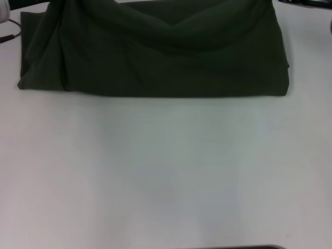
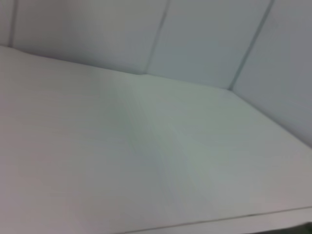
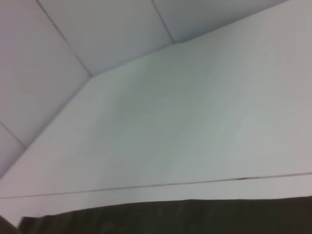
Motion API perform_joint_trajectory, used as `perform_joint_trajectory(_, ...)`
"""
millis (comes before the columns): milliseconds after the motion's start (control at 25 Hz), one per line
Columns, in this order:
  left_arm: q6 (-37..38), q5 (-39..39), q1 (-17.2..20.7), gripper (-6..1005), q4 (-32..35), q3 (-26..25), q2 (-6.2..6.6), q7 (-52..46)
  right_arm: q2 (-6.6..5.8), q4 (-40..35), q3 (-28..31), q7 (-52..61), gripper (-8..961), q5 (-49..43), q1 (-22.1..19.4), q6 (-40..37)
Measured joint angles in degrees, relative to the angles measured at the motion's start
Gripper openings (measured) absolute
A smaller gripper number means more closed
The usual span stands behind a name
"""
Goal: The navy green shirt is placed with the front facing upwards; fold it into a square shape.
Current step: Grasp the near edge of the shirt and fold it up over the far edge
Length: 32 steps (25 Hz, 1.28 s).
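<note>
Seeing navy green shirt (image 1: 155,57) part-folded, upper frame, on surface (image 1: 166,176); both end effectors are nearly closed. Next: regrasp an edge, fold over.

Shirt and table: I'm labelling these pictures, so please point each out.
shirt (image 1: 155,57), head view, on the middle of the folded fabric.
table (image 1: 166,171), head view, on bare surface in front of the shirt.

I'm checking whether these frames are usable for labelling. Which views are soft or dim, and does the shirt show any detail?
Head view: the shirt reads as a dark mass with faint folds only, cut off at the top; the table is evenly lit, no glare. Left wrist view: soft, only pale table and wall panels. Right wrist view: soft too, with a dark fabric strip along one edge.
</note>
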Motion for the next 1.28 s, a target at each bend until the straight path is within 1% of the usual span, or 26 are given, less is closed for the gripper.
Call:
perform_joint_trajectory(120, -4.2, 0.0, -0.3, 24, -0.5, 0.9, -0.85, 0.1, 0.81, 1.1, -1.8, -0.1, 36, 0.0, 1.0, 4.8)
perform_joint_trajectory(280, -8.6, -0.1, -0.5, 24, -1.6, 2.2, -1.59, 0.7, 1.97, 1.5, -3.1, -0.2, 35, 0.1, 1.9, 9.5)
perform_joint_trajectory(360, -10.7, -0.2, -0.5, 24, -1.8, 2.3, -2.1, 1.4, 2.37, 1.5, -3.3, -0.2, 35, 0.1, 2.1, 11.5)
perform_joint_trajectory(480, -12.4, -0.6, -0.5, 24, -2.0, 2.3, -2.33, 1.9, 2.79, 1.6, -3.4, -0.3, 35, 0.1, 2.2, 14.2)
perform_joint_trajectory(680, -15.2, -2.1, -0.6, 25, -2.1, 2.4, -2.63, 3.2, 2.98, 2.8, -3.4, -0.2, 35, 0.4, 2.5, 18.3)
perform_joint_trajectory(840, -17.3, -2.5, -0.8, 28, -2.2, 2.9, -2.96, 4.1, 3.0, 3.6, -3.5, -0.2, 35, 0.8, 2.6, 19.6)
perform_joint_trajectory(1080, -21.8, -2.5, -1.2, 39, -2.3, 5.8, -3.8, 4.1, 3.22, 3.8, -3.5, -0.2, 36, 0.9, 3.3, 21.2)
perform_joint_trajectory(1280, -24.5, -2.5, -1.6, 48, -2.3, 7.4, -4.1, 4.2, 3.52, 3.8, -3.5, -0.3, 36, 0.9, 4.0, 23.0)
